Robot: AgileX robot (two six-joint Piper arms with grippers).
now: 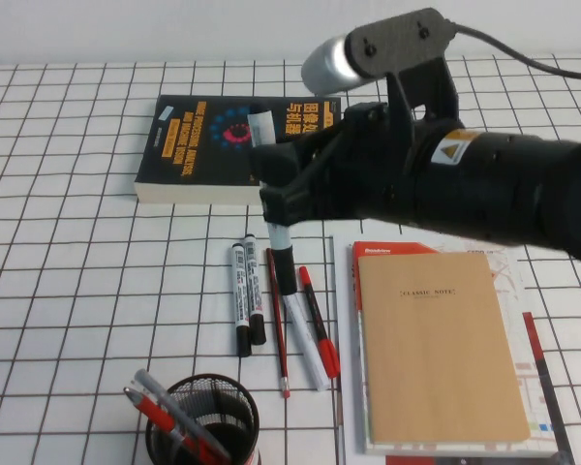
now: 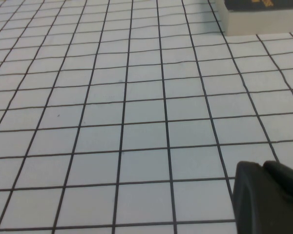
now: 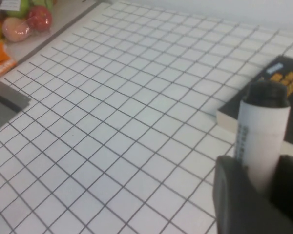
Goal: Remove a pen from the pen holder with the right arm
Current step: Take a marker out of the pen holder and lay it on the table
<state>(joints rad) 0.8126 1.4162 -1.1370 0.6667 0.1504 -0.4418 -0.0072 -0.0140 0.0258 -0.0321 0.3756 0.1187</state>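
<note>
My right gripper [image 1: 274, 191] hangs over the middle of the table, shut on a white marker [image 1: 279, 244] with a black cap. The marker hangs nearly upright, its lower end above the pens lying on the table. In the right wrist view the marker [image 3: 261, 132] stands between the two dark fingers [image 3: 233, 187] of the right gripper [image 3: 260, 168]. The black mesh pen holder [image 1: 204, 426] stands at the near edge, left of centre, with red and grey pens [image 1: 165, 412] leaning in it. My left gripper [image 2: 264, 169] shows only in its wrist view, low over bare grid tabletop, its fingers together, holding nothing.
Two black-and-white markers [image 1: 242, 295], a thin red pen [image 1: 278, 325], a white pen [image 1: 306, 344] and a red pen [image 1: 321, 325] lie side by side under the held marker. A dark book [image 1: 208, 145] lies at the back. A tan notebook [image 1: 436, 349] lies on the right.
</note>
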